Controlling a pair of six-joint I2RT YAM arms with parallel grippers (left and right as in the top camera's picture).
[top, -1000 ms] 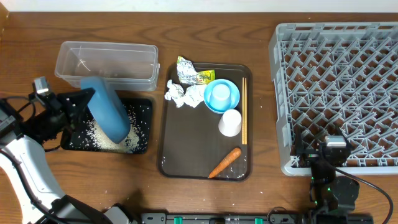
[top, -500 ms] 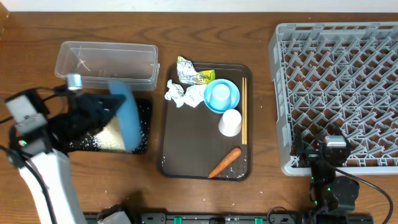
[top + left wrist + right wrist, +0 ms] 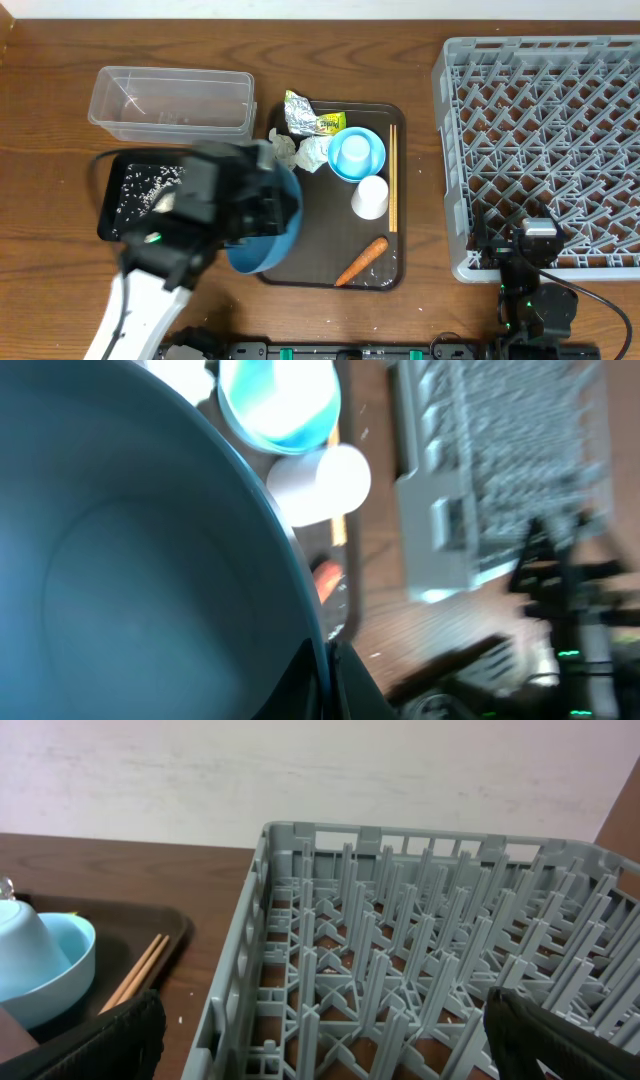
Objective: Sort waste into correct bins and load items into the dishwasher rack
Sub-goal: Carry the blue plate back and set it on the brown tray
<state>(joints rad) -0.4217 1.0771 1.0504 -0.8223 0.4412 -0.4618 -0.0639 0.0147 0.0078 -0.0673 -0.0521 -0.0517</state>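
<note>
blue dish (image 3: 268, 243) (in left claw (image 3: 326, 662))

A robot lab made like a kitchen — brown wooden table (image 3: 40, 45), plain white wall (image 3: 300, 770), big grey plastic dish rack (image 3: 540, 140).

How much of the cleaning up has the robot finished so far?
Only a little. Done: rice lies in the black tray. In hand: the left jaws are shut on the big blue dish, above the brown tray, not yet in the rack, which holds nothing. Left: paper, wrapper, carrot, small bowl, white cup and chopsticks. The clear tub looks empty.
</note>
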